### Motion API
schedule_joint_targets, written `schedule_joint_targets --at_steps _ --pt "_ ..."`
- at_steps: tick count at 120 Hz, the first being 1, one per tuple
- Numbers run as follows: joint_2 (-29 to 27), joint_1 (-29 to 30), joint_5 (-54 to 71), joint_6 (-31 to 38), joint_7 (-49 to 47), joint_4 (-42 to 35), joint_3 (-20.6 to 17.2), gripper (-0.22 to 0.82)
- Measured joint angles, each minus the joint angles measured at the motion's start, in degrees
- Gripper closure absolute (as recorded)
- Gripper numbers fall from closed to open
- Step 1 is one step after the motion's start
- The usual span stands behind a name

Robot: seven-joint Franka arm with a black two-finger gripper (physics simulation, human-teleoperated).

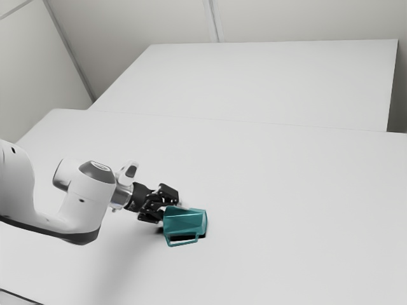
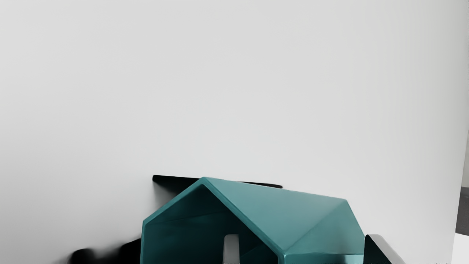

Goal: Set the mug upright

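Note:
The teal faceted mug (image 1: 184,221) is tipped on its side, its handle toward the near side in the exterior view and a dark shadow under it. My gripper (image 1: 170,208) is at the mouth end. In the wrist view, the mug (image 2: 278,216) has its dark opening toward my hand. The gripper (image 2: 301,238) stands open around one stretch of its wall: one finger (image 2: 231,249) reaches into the opening, the other is outside, by the mug's outer side. A gap shows between the inner finger and the wall. The handle is hidden in the wrist view.
The white table (image 1: 286,210) extends around the mug. Behind it in the exterior view is another broad white surface (image 1: 254,76), with pale walls beyond. The arm comes in from the exterior view's left.

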Motion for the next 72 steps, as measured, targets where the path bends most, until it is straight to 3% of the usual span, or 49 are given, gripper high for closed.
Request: schedule_joint_targets --at_steps 30,72 --pt "-0.45 0.00 0.03 0.30 1.44 0.05 -0.41 0.59" --pt "-1.46 0.12 0.22 0.43 2.55 2.14 -0.77 0.74"
